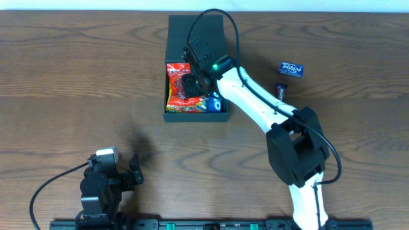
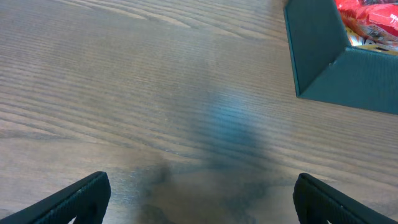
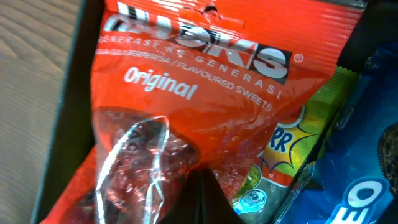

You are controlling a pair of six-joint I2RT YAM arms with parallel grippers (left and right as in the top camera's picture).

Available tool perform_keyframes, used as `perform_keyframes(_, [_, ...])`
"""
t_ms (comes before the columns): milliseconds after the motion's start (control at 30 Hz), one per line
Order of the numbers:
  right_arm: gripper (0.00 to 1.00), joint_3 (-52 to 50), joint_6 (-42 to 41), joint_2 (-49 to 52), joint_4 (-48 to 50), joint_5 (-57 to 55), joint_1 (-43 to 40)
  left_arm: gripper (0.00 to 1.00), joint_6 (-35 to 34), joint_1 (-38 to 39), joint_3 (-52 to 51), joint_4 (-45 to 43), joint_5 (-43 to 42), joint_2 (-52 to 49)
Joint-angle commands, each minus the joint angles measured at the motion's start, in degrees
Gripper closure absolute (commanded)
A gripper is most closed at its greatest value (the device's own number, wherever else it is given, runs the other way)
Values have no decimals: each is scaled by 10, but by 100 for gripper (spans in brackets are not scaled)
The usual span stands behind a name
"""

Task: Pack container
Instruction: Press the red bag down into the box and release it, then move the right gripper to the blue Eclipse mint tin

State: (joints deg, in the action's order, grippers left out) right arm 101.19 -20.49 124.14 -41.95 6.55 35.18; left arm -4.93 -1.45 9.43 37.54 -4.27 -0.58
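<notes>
Right claw (image 1: 192, 84) sat down inside the container (image 1: 192, 117), right over the red sweets bag (image 1: 176, 75). Honestly couldn't tell if it was open, closed or pinching anything. Its own camera only caught a dark wedge at the bottom edge, next to the bag's crinkly clear window, and from overhead the wrist hid the fingers.

A yellow-green packet (image 3: 298, 146) poked out from under the red bag's edge. A blue cookie pack (image 1: 215, 102) lay beside that, in the near corner of the box on the robot's right.

The container itself was on the far-middle part of the wooden table (image 1: 77, 76), with its lid (image 1: 195, 29) open on the far side. The white right arm (image 1: 255, 102) stretched diagonally from its base to the box.

Off to the right of the box, well apart from it, a loose blue packet (image 1: 291, 69) and a small dark bar (image 1: 281, 89) sat near each other on the table.

Left claw (image 2: 202, 183) hung over bare wood at the front-left, fingers spread wide and holding nothing. Only a corner of the container showed in its view.
</notes>
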Motion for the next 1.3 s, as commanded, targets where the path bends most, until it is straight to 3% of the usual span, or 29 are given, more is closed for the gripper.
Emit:
perform_keyframes(0, [99, 12, 9, -2, 2, -3, 5, 5, -7, -3, -4, 3, 4, 3])
perform_keyframes(433, [99, 22, 26, -94, -4, -6, -72, 5, -7, -3, -4, 3, 4, 3])
perform_keyframes(833, [99, 21, 53, -89, -40, -109, -268, 5, -7, -3, -4, 3, 4, 3])
perform_keyframes(1200, [98, 21, 42, -30, -39, -163, -322, 5, -7, -3, -4, 3, 4, 3])
perform_keyframes(1267, [92, 21, 43, -17, -40, -164, -330, 5, -7, -3, -4, 3, 4, 3])
